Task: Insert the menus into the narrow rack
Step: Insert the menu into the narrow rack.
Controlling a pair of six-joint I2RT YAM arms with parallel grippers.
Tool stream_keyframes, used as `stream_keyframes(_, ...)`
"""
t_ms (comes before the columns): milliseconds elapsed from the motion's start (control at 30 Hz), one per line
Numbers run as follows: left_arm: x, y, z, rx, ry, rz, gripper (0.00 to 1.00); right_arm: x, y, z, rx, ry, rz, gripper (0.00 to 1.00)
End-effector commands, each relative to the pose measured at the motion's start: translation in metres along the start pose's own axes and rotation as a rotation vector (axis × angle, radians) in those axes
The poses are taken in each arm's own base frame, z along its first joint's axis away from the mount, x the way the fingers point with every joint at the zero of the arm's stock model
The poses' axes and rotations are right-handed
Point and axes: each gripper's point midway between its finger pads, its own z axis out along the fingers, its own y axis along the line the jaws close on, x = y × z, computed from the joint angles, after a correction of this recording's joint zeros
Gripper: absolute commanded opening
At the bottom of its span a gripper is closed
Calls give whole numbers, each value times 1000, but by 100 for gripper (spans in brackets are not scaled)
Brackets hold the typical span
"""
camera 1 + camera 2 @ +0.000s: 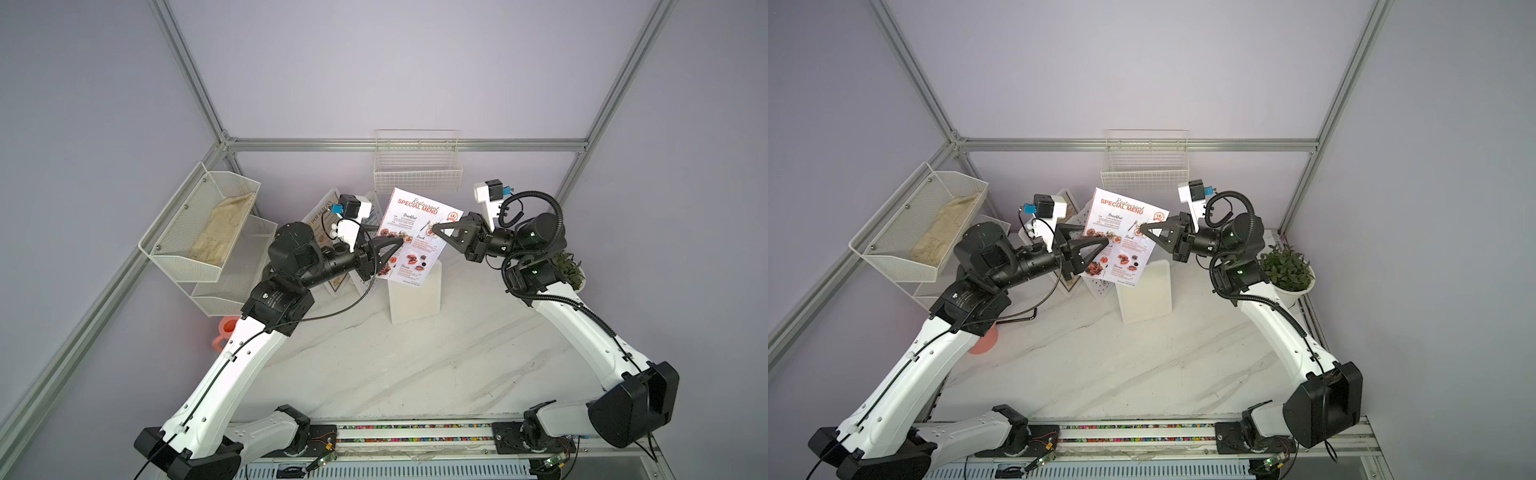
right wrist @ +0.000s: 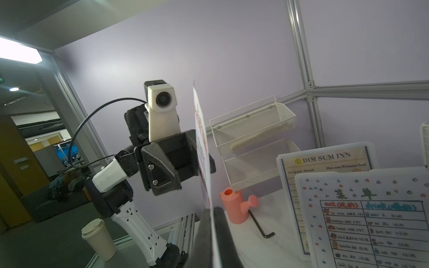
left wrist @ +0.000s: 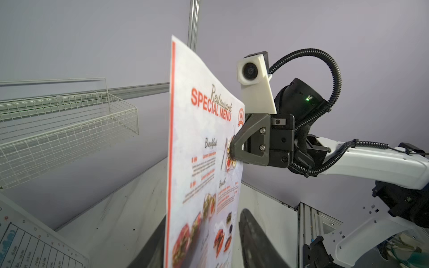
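- Above the white marble table (image 1: pixel 374 365): pale paper "SPECIAL MENU" leaflet (image 1: pixel 417 232), upright in mid-air.
- Right end effector (image 1: pixel 434 228): clenched on the leaflet's edge.
- Left end effector (image 1: pixel 399 241): jaws parted around the opposite edge.
- White wire rack (image 1: pixel 417 174): on the back wall behind the leaflet.

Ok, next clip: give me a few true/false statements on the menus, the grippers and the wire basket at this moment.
1. The right gripper is shut on the SPECIAL MENU leaflet. True.
2. The leaflet lies flat on the table. False: it is held up in the air between the two arms.
3. The wire basket on the back wall already holds a menu. False: no menu shows in it.
4. The DIM SUM INN menu stands behind the grid menu in the right wrist view. True.
5. The left gripper is clamped tight on the leaflet. False: in the left wrist view its jaws stand apart on either side of the sheet.
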Motion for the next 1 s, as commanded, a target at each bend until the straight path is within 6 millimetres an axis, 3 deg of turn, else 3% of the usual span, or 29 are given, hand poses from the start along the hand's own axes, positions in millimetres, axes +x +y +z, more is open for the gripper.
stream_keyframes(0,8,5,7,43,7,-26,45,-7,-30,-2,88,-39,40,0)
stream_keyframes(367,35,54,28,52,83,-103,45,0,-109,3,180,-57,95,0)
stream_keyframes(600,41,101,33,-23,72,-149,48,11,-140,11,174,-54,142,0)
stream_keyframes(633,52,114,40,-28,91,-175,48,14,-146,12,176,-53,150,0)
stream_keyframes(967,73,135,63,23,123,-243,49,32,-184,8,216,-38,154,0)
